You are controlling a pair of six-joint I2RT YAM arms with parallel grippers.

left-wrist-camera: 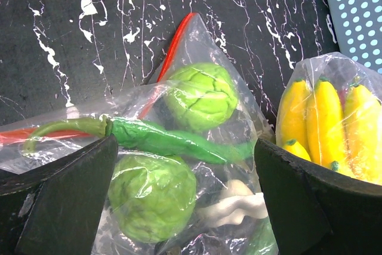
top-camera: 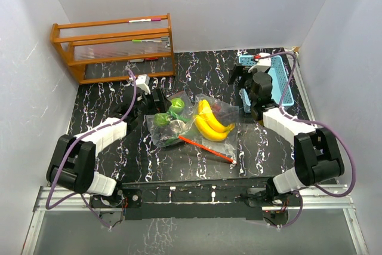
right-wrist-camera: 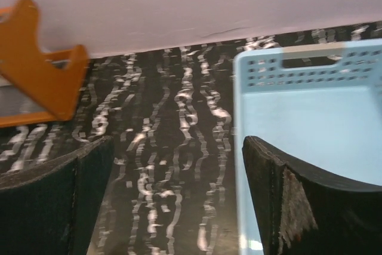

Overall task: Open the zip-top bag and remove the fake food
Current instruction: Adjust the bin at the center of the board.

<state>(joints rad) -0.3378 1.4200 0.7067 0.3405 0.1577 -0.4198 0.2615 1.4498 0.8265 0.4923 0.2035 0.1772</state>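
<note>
So two zip-top bags are lying flat in the middle of the desk (top-camera: 101, 111), and all the fake food looks to be inside them — bananas (top-camera: 210, 122) in the right bag, round green fruits (left-wrist-camera: 202, 95) and a long green pepper (left-wrist-camera: 167, 138) in the left bag. The red zip strip (top-camera: 206, 149) runs along the right bag's lower edge in the top view. It's too small to say for sure it's sealed, but my read is nothing's out yet.

The left claw (left-wrist-camera: 185, 143) is spread as wide as it goes right over the green stuff, one finger either side, holding nothing. The right claw (right-wrist-camera: 178, 141) is in the upper right by the light-blue basket (top-camera: 285, 85), also wide apart with nothing in it.

What I'd worry about: the left claw is lined up on the lumpy middle of the left bag, not the zip. Close there and it pinches fruit through the plastic — the whole bag lifts or slides and never opens. The film looks thin and slippery too, so a grab at one lip could slip off. And with the right claw well apart from the bag, nothing pins it down, so any tug would just drag it across the desk.
</note>
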